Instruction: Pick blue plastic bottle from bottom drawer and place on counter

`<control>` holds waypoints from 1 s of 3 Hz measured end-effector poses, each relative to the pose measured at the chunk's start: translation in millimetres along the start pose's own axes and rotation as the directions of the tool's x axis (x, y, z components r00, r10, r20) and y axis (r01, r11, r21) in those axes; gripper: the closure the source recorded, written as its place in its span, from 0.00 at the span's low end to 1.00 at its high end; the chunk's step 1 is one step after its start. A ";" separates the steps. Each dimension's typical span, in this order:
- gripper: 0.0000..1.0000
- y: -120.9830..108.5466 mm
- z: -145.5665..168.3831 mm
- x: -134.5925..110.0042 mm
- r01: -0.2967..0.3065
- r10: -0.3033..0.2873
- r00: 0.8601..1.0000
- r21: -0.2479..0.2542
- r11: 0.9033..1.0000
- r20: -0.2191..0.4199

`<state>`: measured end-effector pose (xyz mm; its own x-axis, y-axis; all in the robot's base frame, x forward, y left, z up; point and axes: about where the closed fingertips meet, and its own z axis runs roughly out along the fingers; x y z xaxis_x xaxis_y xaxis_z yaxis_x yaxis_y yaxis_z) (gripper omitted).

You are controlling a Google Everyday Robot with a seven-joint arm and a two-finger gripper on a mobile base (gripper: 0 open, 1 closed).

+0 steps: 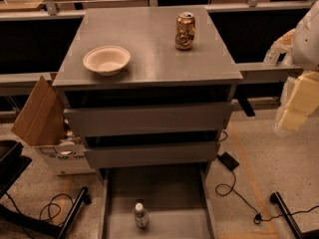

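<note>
Front end of bottom drawer [169,198] cut off by lower edge. Label on blue plastic bottle [141,216] unreadable. Print on drink can [185,31] blurred. The gripper [299,101], right of counter [149,49], partly cut by right edge.

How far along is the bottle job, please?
Done: the bottom drawer is open. In hand: no grasp yet; the claw hangs at the right edge, outside the drawer. Left: lifting the blue plastic bottle, standing in the drawer, onto the counter.
</note>
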<state>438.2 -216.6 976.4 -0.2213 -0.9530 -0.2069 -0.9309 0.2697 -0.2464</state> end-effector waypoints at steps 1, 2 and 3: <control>0.00 0.0 0.0 0.0 0.000 0.000 1.000 0.000 1.000 0.000; 0.00 0.3 2.7 7.3 -0.013 0.013 1.000 0.015 1.000 0.019; 0.00 8.3 48.8 21.2 -0.021 0.023 0.989 -0.017 1.000 0.147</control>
<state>439.9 -227.8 923.7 -0.1978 -0.9157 -0.3498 -0.9308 0.2874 -0.2260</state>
